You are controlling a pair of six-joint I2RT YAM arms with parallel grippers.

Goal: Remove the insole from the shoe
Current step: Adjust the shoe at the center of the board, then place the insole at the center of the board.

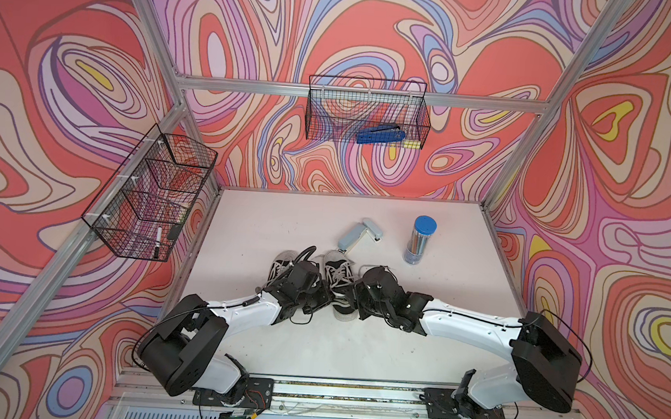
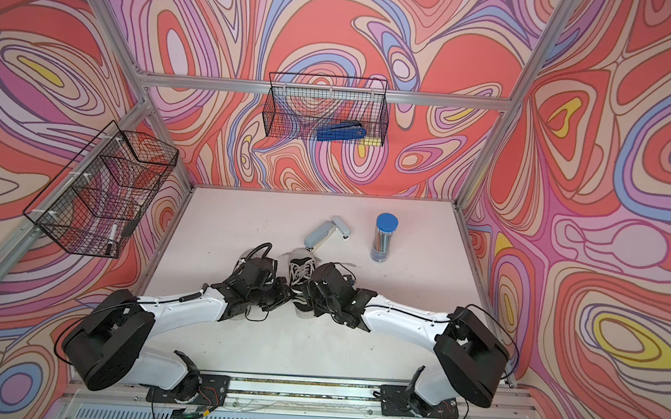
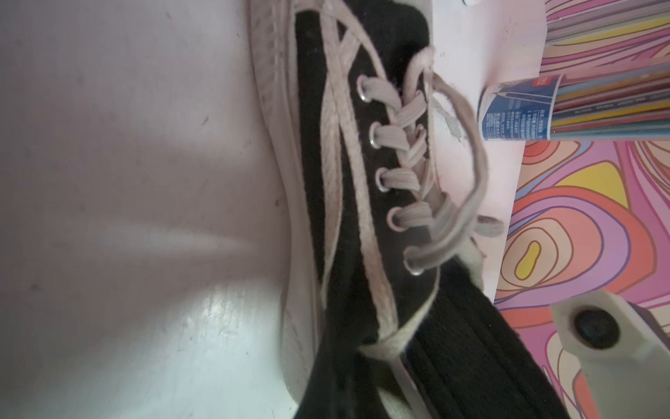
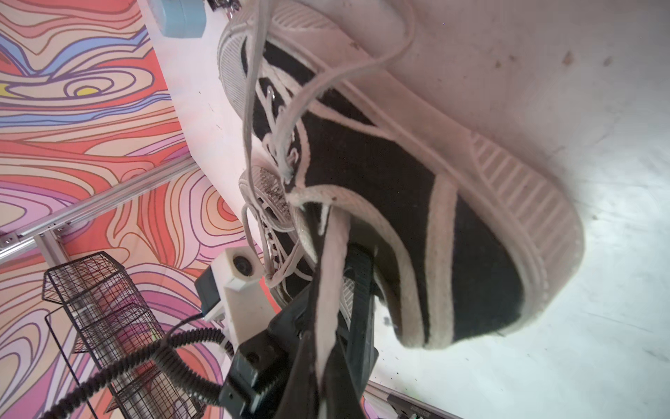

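Canvas shoe (image 1: 336, 274), judged light; its insole is likely thin, floppy, perhaps tacked down, so take the heel edge and peel toward the toe while you pin the shoe. Left gripper (image 1: 321, 296): closed at the collar, contents not discernible. Shoe sits mid-table between both grippers: black upper, off-white laces, white ribbed rubber sole; insole's position unclear. Right gripper (image 1: 356, 297): closed by the heel, holding something pale, whether the insole unclear.
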